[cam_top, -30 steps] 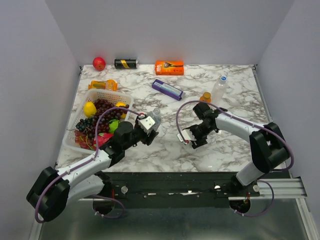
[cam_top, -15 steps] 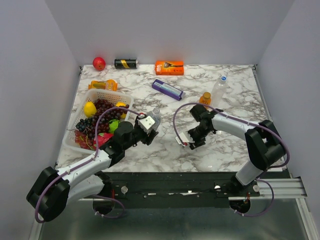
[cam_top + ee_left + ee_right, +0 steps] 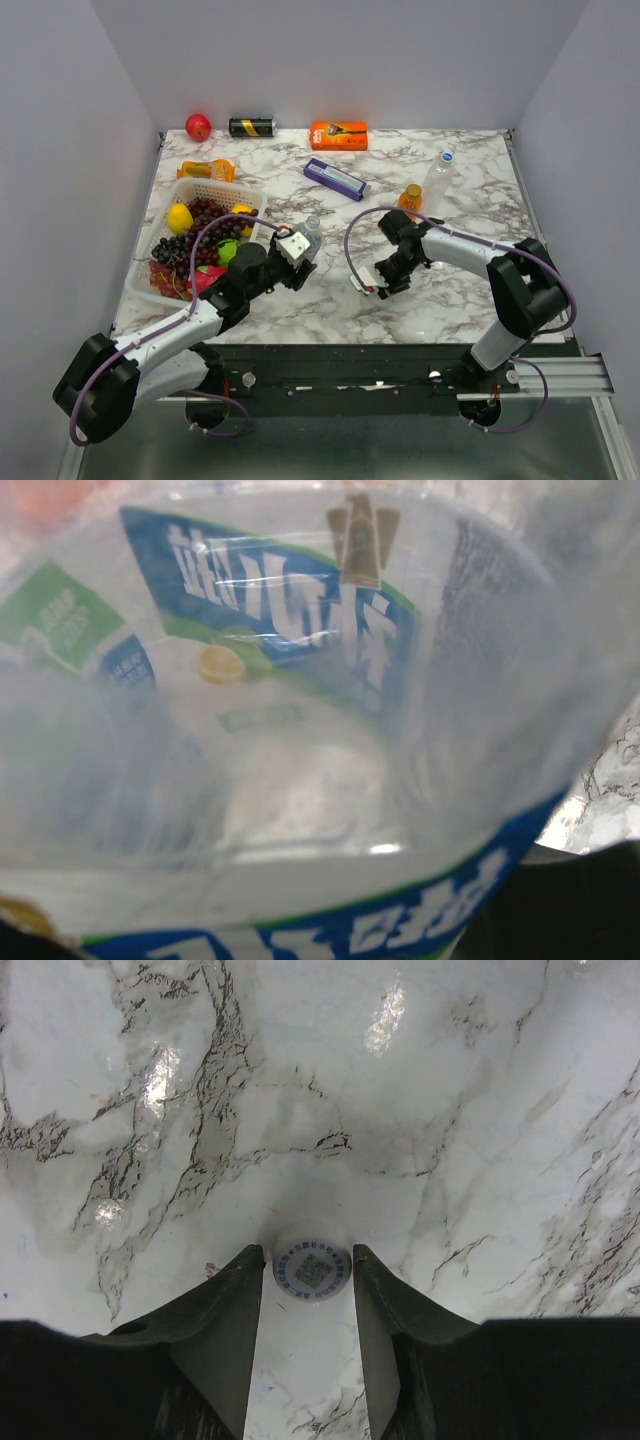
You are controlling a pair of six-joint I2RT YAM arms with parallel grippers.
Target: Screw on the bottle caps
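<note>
Across the marble table (image 3: 440,300), left side: white lattice basket (image 3: 205,185) heaped with grapes and mixed fruit. Left arm (image 3: 170,335) reaches in from the near edge past the basket's near corner; right arm (image 3: 470,250) bends in from the right toward the table's middle. Left gripper (image 3: 298,248) clamped on the labelled bottle (image 3: 312,234), which stands upright just right of the basket. In the left wrist view that bottle's clear wall and its blue, green and white label fill nearly everything. Tall clear bottle (image 3: 437,182) upright at right rear, blue cap (image 3: 446,157) on top. Orange bottle (image 3: 411,197) just beside it on the left, near the right arm's wrist. Along the back: orange box (image 3: 338,134), purple box (image 3: 335,178) lying at a slant nearer in, black can (image 3: 251,127) on its side, orange packet (image 3: 207,170) behind the basket, red fruit (image 3: 198,127) in the far left corner. Right gripper (image 3: 372,285) low over bare marble, well apart from all three bottles. Right wrist view: whitish cap (image 3: 312,1269), blue print on top, flat on the marble between the dark fingers (image 3: 225,1320). Jaws drawn in close on both sides, a sliver of marble showing on one side; cannot tell whether they grip it.
</note>
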